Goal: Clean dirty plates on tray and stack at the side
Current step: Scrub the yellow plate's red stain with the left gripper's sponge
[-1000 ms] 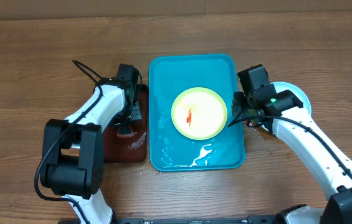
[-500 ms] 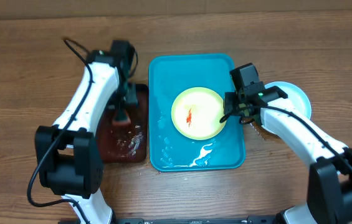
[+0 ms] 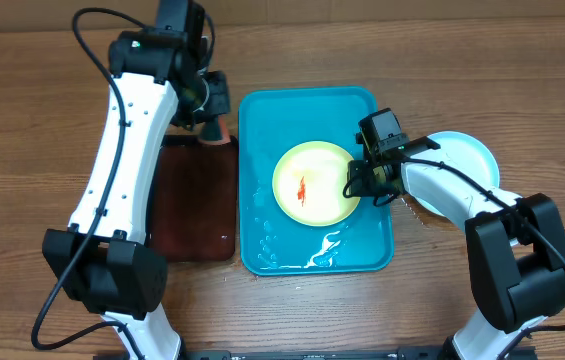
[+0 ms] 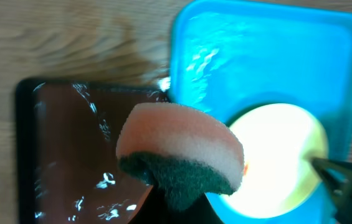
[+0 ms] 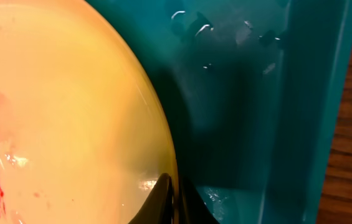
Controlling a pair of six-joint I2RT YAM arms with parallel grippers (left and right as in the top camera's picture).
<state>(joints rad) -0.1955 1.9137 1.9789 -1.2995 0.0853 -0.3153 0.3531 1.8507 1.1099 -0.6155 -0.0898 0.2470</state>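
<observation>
Change noted: your left arm has come up off the black tray (image 3: 197, 215) and now hangs over the desk (image 3: 42, 120) by the far left corner of the turquoise tray (image 3: 262, 255). The left fingers (image 3: 209, 118) stay pressed on the sponge (image 4: 179, 152), dark green scrub face up and pink foam down. In the same interval your right arm has come in from the tray's right edge, and the right fingers (image 5: 162, 200) have snapped together on the right rim of the yellow-green plate (image 3: 312, 183). The right wrist view shows one fingertip inside the rim and one outside, so read this as a pinch on the plate's rim. The plate lies flat in the middle of the turquoise tray, a little toward its right edge, and appears to have shifted slightly left. The red sauce smear (image 3: 302, 188) sits untouched left of the plate's centre. Water glints on the tray floor toward its near edge. The white-bluish plate (image 3: 467, 155) rests on the desk just beside the tray's right edge, partly under your right arm. Judgement: plate braced and sponge apparently wetted, so scrubbing is next. Bring the foam face down on the smear. Watch that thin rim pinch, since sponge pressure could slide the plate on the wet tray.
</observation>
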